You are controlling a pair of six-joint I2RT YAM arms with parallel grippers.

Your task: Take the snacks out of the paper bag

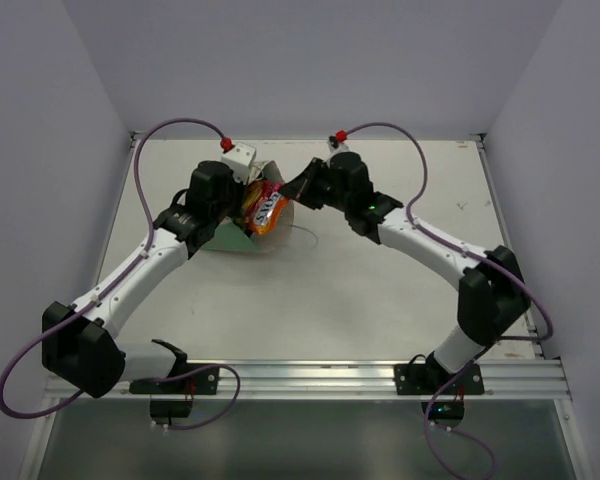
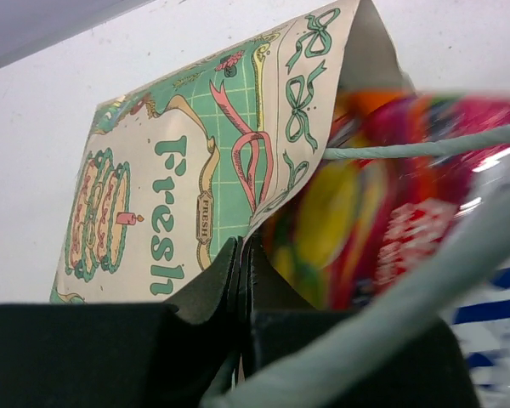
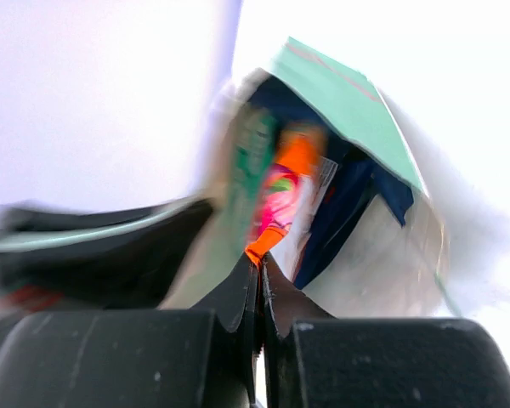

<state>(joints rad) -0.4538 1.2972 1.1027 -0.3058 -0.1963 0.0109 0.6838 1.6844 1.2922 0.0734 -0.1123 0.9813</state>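
The right gripper (image 3: pixel 259 268) has its fingers pressed together on the lower corner of the orange packet (image 3: pixel 282 191), which sticks out of the mouth of the paper bag (image 2: pixel 170 187). The wrist view is blurred, so how firm the pinch is cannot be told. Just right of the orange packet, inside the bag, dark blue packets (image 3: pixel 348 208) lean against the cream inner wall, and the mint-green wall of the bag arches above them.

The left gripper (image 2: pixel 242 255) is clamped tight on the bag's edge, and the printed panel with the word "Fresh" rises from between its fingers. A thin pale handle (image 2: pixel 425 149) crosses in front of the bright packet at the right of that view.

From above, the bag lies on its side on the far part of the table (image 1: pixel 330 300), left of centre, between the two grippers, with its mouth facing right.
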